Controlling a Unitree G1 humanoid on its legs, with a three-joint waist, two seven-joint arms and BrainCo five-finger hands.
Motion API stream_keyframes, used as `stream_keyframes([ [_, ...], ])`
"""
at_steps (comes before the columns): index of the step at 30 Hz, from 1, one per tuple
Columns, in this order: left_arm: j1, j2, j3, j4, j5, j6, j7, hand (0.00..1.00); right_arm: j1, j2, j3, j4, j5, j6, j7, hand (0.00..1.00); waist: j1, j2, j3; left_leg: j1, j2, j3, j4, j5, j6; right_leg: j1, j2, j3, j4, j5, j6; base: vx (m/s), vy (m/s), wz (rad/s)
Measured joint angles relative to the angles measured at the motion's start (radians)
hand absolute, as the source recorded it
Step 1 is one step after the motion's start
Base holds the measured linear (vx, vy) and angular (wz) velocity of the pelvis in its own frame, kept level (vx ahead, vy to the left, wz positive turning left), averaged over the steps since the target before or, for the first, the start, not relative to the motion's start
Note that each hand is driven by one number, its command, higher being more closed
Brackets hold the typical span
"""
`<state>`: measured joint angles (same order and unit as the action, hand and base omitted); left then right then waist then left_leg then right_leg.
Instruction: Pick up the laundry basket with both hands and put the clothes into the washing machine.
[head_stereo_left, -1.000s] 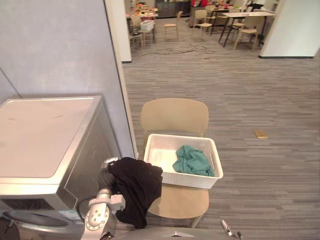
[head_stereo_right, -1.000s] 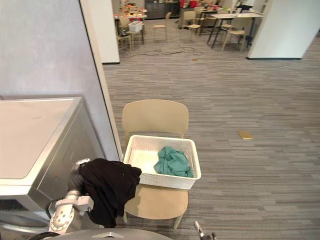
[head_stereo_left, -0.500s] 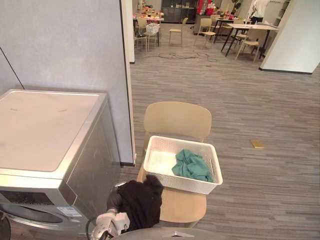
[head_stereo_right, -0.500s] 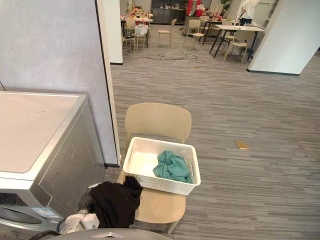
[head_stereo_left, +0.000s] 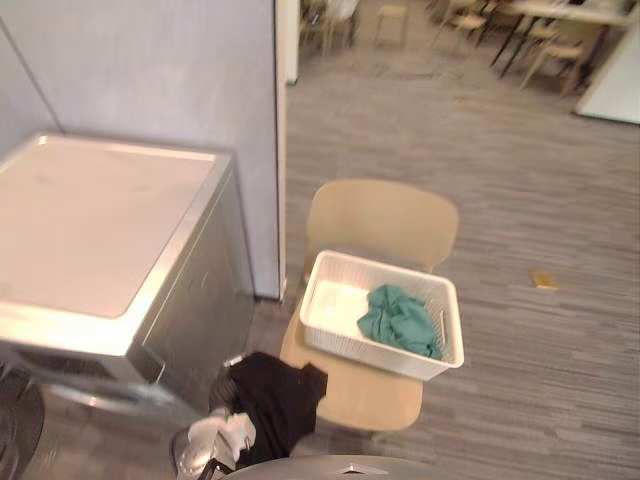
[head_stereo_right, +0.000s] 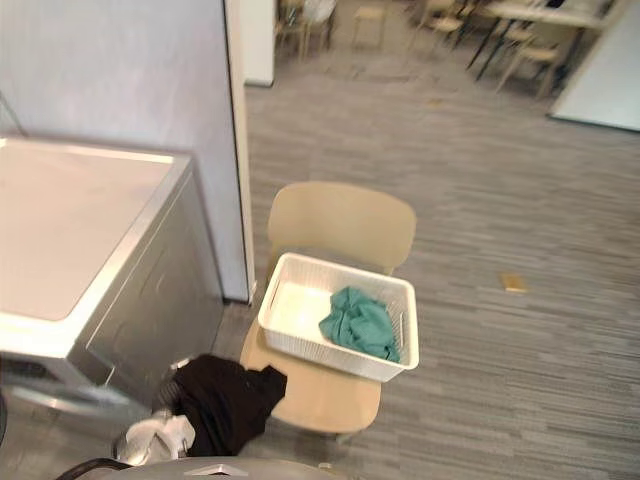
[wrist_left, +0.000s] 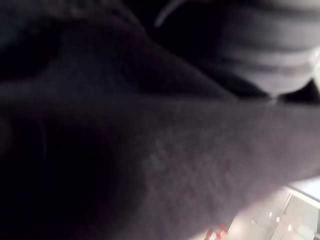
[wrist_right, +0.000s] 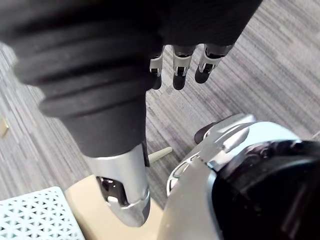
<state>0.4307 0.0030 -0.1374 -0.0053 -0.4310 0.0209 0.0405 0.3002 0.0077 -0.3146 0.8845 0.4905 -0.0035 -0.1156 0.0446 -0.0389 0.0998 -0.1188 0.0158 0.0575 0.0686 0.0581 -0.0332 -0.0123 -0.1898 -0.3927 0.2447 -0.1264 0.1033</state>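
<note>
Black garment (head_stereo_left: 272, 398) drapes over the left hand (wrist_left: 270, 50), near the white basket (head_stereo_left: 380, 358).

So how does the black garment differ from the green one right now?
The black garment hangs draped over the left hand, outside the basket. The green garment lies bunched inside the basket. The black garment is spread out and looks larger, while the green garment is a compact heap. Neither is in the washing machine.
</note>
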Motion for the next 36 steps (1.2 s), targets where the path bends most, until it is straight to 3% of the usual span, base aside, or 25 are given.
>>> stream_keyframes([
  [2, -0.022, -0.009, 0.014, -0.052, 0.000, 0.000, 0.003, 1.00, -0.028, -0.010, 0.002, 0.001, -0.027, 0.002, -0.017, 0.00, 0.000, 0.003, 0.011, -0.076, -0.009, -0.011, 0.010, -0.039, 0.028, -0.049, -0.039, -0.084, 0.062, -0.023, -0.005, -0.03, -0.009, 1.02],
  [3, -0.029, -0.009, 0.019, -0.052, 0.000, 0.000, 0.003, 1.00, -0.028, -0.009, 0.001, 0.006, -0.030, 0.002, -0.025, 0.00, -0.001, -0.013, 0.012, -0.074, -0.008, 0.028, 0.021, -0.055, 0.046, -0.051, -0.068, -0.104, 0.055, -0.021, -0.008, 0.02, 0.062, 1.06],
  [4, -0.051, -0.013, 0.020, -0.055, 0.000, 0.000, 0.005, 1.00, -0.037, -0.016, -0.001, 0.008, -0.030, 0.001, -0.030, 0.00, -0.001, -0.017, 0.024, -0.103, 0.014, 0.116, 0.137, -0.084, 0.082, -0.047, -0.104, -0.137, 0.071, -0.023, -0.009, 0.04, 0.092, 1.05],
  [5, -0.051, -0.039, 0.023, -0.063, 0.000, 0.000, 0.010, 1.00, -0.042, -0.023, 0.000, -0.013, -0.030, 0.000, -0.038, 0.00, 0.002, 0.002, 0.031, -0.109, 0.093, 0.211, 0.324, -0.124, 0.109, -0.013, -0.117, -0.192, 0.103, -0.022, -0.009, 0.05, 0.107, 1.01],
  [6, -0.051, -0.052, 0.023, -0.063, 0.001, 0.001, 0.011, 1.00, -0.041, -0.027, -0.003, -0.024, -0.028, -0.002, -0.038, 0.00, 0.000, 0.018, 0.029, -0.101, 0.122, 0.238, 0.358, -0.149, 0.104, 0.004, -0.122, -0.210, 0.123, -0.022, -0.009, 0.05, 0.128, 1.04],
  [7, -0.043, -0.075, 0.012, -0.070, 0.001, 0.001, 0.012, 1.00, -0.042, -0.043, -0.007, -0.049, -0.028, -0.002, -0.038, 0.00, -0.003, 0.053, 0.021, -0.081, 0.110, 0.279, 0.372, -0.159, 0.111, 0.011, -0.140, -0.247, 0.205, -0.033, -0.021, -0.02, 0.148, 1.18],
  [8, -0.057, -0.073, 0.008, -0.076, 0.001, 0.000, 0.011, 1.00, -0.053, -0.034, -0.023, -0.045, -0.027, -0.002, -0.036, 0.00, -0.025, 0.051, 0.009, -0.070, 0.060, 0.218, 0.257, -0.132, 0.108, -0.025, -0.134, -0.249, 0.237, -0.102, -0.057, -0.11, 0.133, 1.38],
  [9, -0.062, -0.070, 0.015, -0.077, 0.001, -0.001, 0.011, 1.00, -0.053, -0.010, -0.035, -0.037, -0.026, 0.000, -0.036, 0.00, -0.042, 0.008, -0.042, -0.027, 0.033, 0.155, 0.118, -0.114, 0.094, -0.048, -0.112, -0.244, 0.171, -0.130, -0.070, -0.07, -0.002, 2.23],
  [10, -0.117, -0.053, 0.020, -0.061, 0.002, -0.013, 0.010, 1.00, -0.061, 0.032, -0.062, -0.032, -0.024, -0.009, -0.038, 0.00, -0.078, -0.012, -0.026, -0.074, 0.081, 0.291, 0.240, -0.212, 0.173, -0.041, -0.113, -0.273, 0.118, -0.061, -0.057, -0.04, -0.043, 1.89],
  [11, -0.151, -0.059, 0.009, -0.028, 0.002, -0.019, 0.012, 1.00, -0.080, 0.025, -0.088, 0.009, -0.022, -0.012, -0.037, 0.00, -0.046, -0.018, -0.024, -0.087, 0.187, 0.330, 0.395, -0.242, 0.130, -0.043, -0.117, -0.297, 0.125, -0.050, -0.052, 0.03, -0.055, 1.54],
  [12, -0.147, -0.059, 0.003, -0.008, 0.002, -0.020, 0.012, 1.00, -0.090, 0.021, -0.106, 0.028, -0.022, -0.012, -0.038, 0.00, -0.044, -0.008, -0.031, -0.075, 0.224, 0.325, 0.417, -0.240, 0.091, -0.044, -0.117, -0.303, 0.123, -0.046, -0.046, 0.00, 0.103, 0.47],
  [13, -0.141, -0.059, -0.013, 0.025, 0.002, -0.018, 0.012, 1.00, -0.089, 0.007, -0.124, 0.049, -0.020, -0.017, -0.038, 0.00, -0.047, 0.014, -0.044, -0.049, 0.261, 0.299, 0.381, -0.218, 0.019, -0.046, -0.117, -0.317, 0.119, -0.034, -0.032, 0.05, 0.340, 0.47],
  [14, -0.143, -0.063, -0.049, 0.065, 0.002, -0.006, 0.008, 1.00, -0.103, -0.032, -0.162, 0.102, -0.017, -0.013, -0.041, 0.00, -0.055, 0.068, -0.066, 0.018, 0.234, 0.215, 0.229, -0.223, -0.117, -0.047, -0.116, -0.336, 0.106, -0.001, -0.004, 0.04, 0.406, 0.49],
  [17, -0.138, -0.052, -0.020, 0.085, 0.002, 0.001, 0.008, 1.00, -0.130, -0.025, -0.214, 0.167, -0.010, -0.003, -0.041, 0.00, -0.057, 0.056, -0.053, 0.045, 0.190, 0.223, 0.182, -0.216, -0.107, -0.010, -0.124, -0.340, 0.018, 0.103, -0.011, -0.01, 0.321, 0.20],
  [18, -0.129, -0.018, -0.011, 0.089, 0.003, 0.001, 0.007, 1.00, -0.128, -0.020, -0.222, 0.185, -0.012, 0.003, -0.041, 0.00, -0.052, 0.057, -0.043, 0.074, 0.175, 0.221, 0.179, -0.216, -0.106, 0.024, -0.128, -0.338, -0.008, 0.155, -0.037, -0.01, 0.207, 0.05],
  [22, -0.113, 0.026, 0.031, 0.097, 0.007, 0.002, 0.000, 1.00, -0.128, -0.017, -0.205, 0.193, -0.017, 0.010, -0.038, 0.00, -0.044, 0.041, -0.044, 0.117, 0.149, 0.219, 0.150, -0.214, -0.094, 0.053, -0.145, -0.335, -0.015, 0.183, -0.043, -0.03, 0.174, 0.07],
  [27, -0.074, -0.015, 0.049, 0.097, 0.044, 0.003, 0.000, 1.00, -0.121, -0.031, -0.200, 0.169, -0.018, 0.013, -0.037, 0.00, -0.026, 0.037, -0.016, 0.174, 0.073, 0.220, 0.042, -0.168, -0.047, 0.051, -0.240, -0.335, 0.071, 0.184, -0.043, -0.08, 0.080, 0.15],
  [28, -0.069, -0.023, 0.053, 0.097, 0.049, 0.003, 0.000, 1.00, -0.110, -0.027, -0.200, 0.151, -0.018, 0.015, -0.037, 0.00, -0.022, 0.038, -0.017, 0.181, 0.065, 0.216, 0.031, -0.166, -0.043, 0.051, -0.257, -0.335, 0.095, 0.187, -0.047, -0.08, 0.046, 0.18],
  [29, -0.061, -0.041, 0.057, 0.097, 0.064, 0.003, 0.000, 1.00, -0.096, -0.025, -0.201, 0.128, -0.018, 0.015, -0.037, 0.00, -0.020, 0.046, -0.020, 0.196, 0.065, 0.209, 0.018, -0.175, -0.044, 0.048, -0.262, -0.320, 0.126, 0.208, -0.077, -0.09, 0.076, 0.17],
  [31, -0.054, -0.050, 0.072, 0.089, 0.080, 0.002, 0.005, 1.00, -0.073, -0.006, -0.199, 0.077, -0.019, 0.020, -0.037, 0.00, -0.022, 0.051, -0.019, 0.207, 0.081, 0.189, 0.019, -0.177, -0.038, 0.021, -0.240, -0.218, 0.184, 0.227, -0.109, -0.03, 0.044, 0.20],
  [32, -0.056, -0.046, 0.091, 0.088, 0.083, 0.002, 0.018, 1.00, -0.066, 0.012, -0.200, 0.067, -0.017, 0.019, -0.037, 0.00, -0.023, 0.046, -0.021, 0.205, 0.101, 0.174, 0.021, -0.173, -0.037, -0.014, -0.187, -0.115, 0.244, 0.169, -0.074, -0.04, -0.057, 0.33],
  [33, -0.058, -0.040, 0.099, 0.088, 0.083, 0.000, 0.022, 1.00, -0.057, 0.036, -0.198, 0.066, -0.016, 0.019, -0.035, 0.00, -0.026, 0.016, -0.024, 0.194, 0.117, 0.154, 0.022, -0.166, -0.041, -0.029, -0.104, -0.040, 0.278, 0.083, -0.061, -0.04, -0.111, 0.39],
  [36, -0.059, -0.045, 0.078, 0.099, 0.083, 0.003, 0.021, 1.00, -0.044, 0.063, -0.192, 0.076, -0.009, 0.024, -0.032, 0.00, -0.036, -0.039, -0.031, 0.131, 0.111, 0.105, 0.056, -0.164, -0.047, -0.007, 0.024, 0.054, 0.166, -0.040, -0.036, -0.03, -0.168, 0.47],
])
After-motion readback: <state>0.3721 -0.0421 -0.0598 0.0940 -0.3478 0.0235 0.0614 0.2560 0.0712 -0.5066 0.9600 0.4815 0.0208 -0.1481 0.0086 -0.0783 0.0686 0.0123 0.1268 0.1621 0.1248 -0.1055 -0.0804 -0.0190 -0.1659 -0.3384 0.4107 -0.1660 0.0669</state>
